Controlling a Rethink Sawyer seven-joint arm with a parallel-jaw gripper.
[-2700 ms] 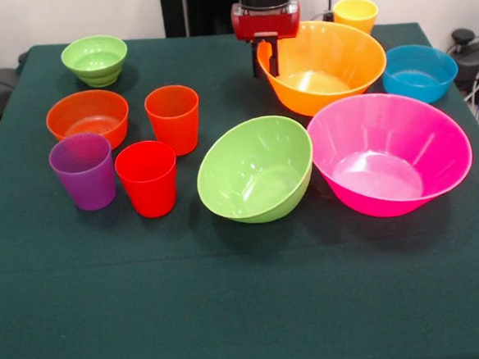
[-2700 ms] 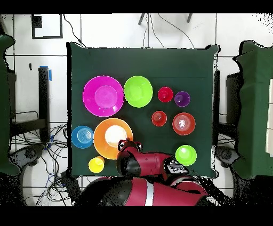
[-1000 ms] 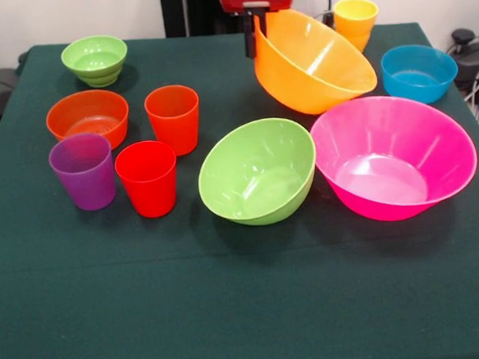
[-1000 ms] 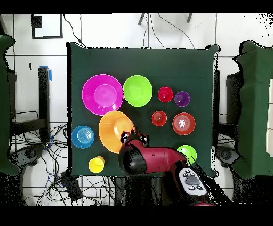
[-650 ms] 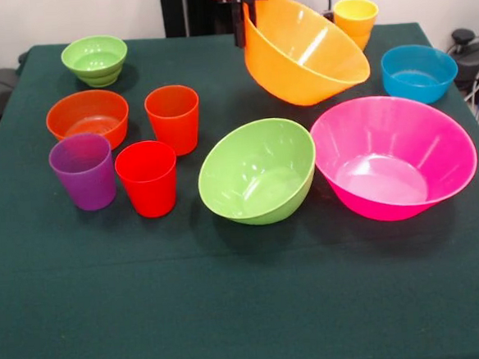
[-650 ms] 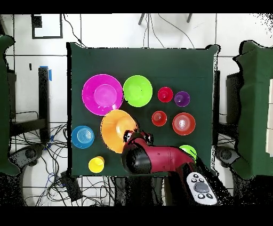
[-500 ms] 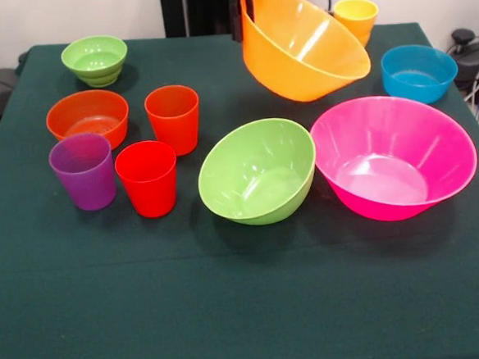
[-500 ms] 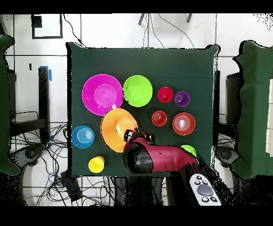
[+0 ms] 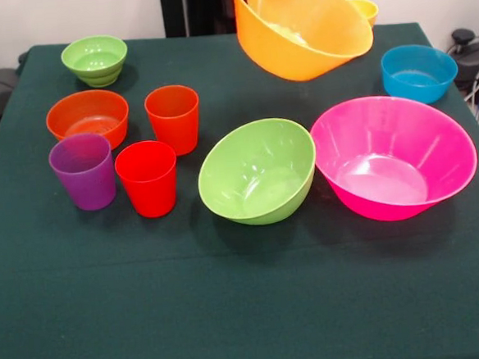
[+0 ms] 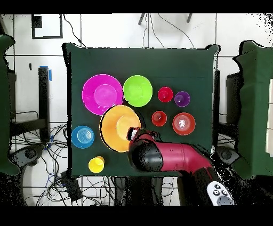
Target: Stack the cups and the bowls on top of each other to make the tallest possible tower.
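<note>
The large yellow-orange bowl [image 9: 303, 29] hangs tilted in the air above the table's far side. My gripper [image 10: 134, 133] is shut on its rim; the front view cuts the gripper off at the top. Below it stand the pink bowl [image 9: 391, 154] and the medium light green bowl [image 9: 257, 170], which leans. The blue bowl [image 9: 419, 72] and the half-hidden yellow cup [image 9: 366, 8] are at the far right. At the left are the small green bowl [image 9: 95, 60], the small orange bowl [image 9: 87, 118], and the orange [image 9: 173, 118], red [image 9: 146, 178] and purple [image 9: 83, 171] cups. Nothing is stacked.
My red arm [image 10: 168, 155] covers the small green bowl in the overhead view. Cables [image 10: 32, 154] lie on the floor beside the dark green table [image 9: 232, 311]. The white panel with buttons is part of my arm.
The yellow-orange bowl has been lifted higher off the table and has drifted toward the medium light green bowl. The gripper has risen out of the front view's top edge.
</note>
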